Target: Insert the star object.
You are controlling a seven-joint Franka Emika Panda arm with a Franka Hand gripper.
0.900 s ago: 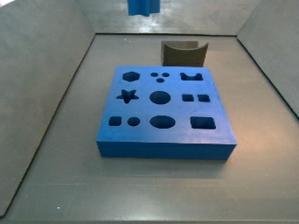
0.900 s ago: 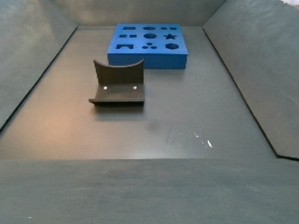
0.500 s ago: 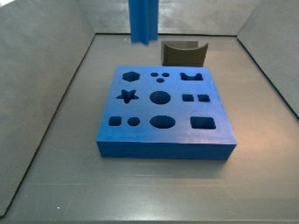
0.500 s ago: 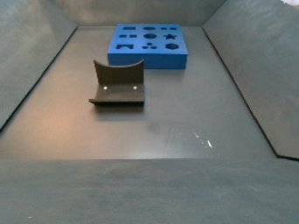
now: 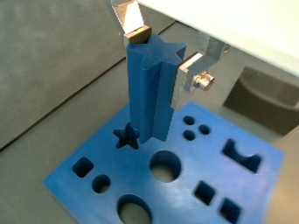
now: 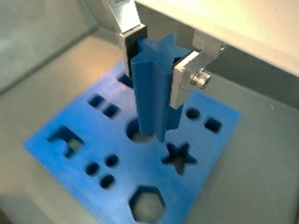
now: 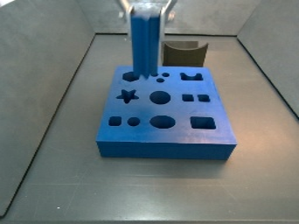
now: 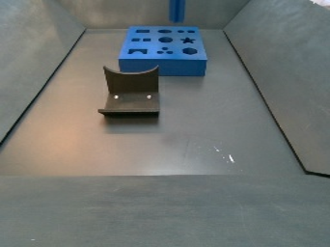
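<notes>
Gripper [image 5: 162,54] clamps the peg [image 5: 149,92] by its top, upright. Below it sits the block [image 6: 128,162]. Peg looks stiff and light; the ridges should resist twisting.

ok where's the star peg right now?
Held upright in the gripper, the star object hangs over the blue block; in both wrist views its lower end sits beside the star-shaped hole, not in it.

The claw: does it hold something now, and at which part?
The claw holds the star object upright by its upper end, one finger on each side, above the blue block.
</notes>
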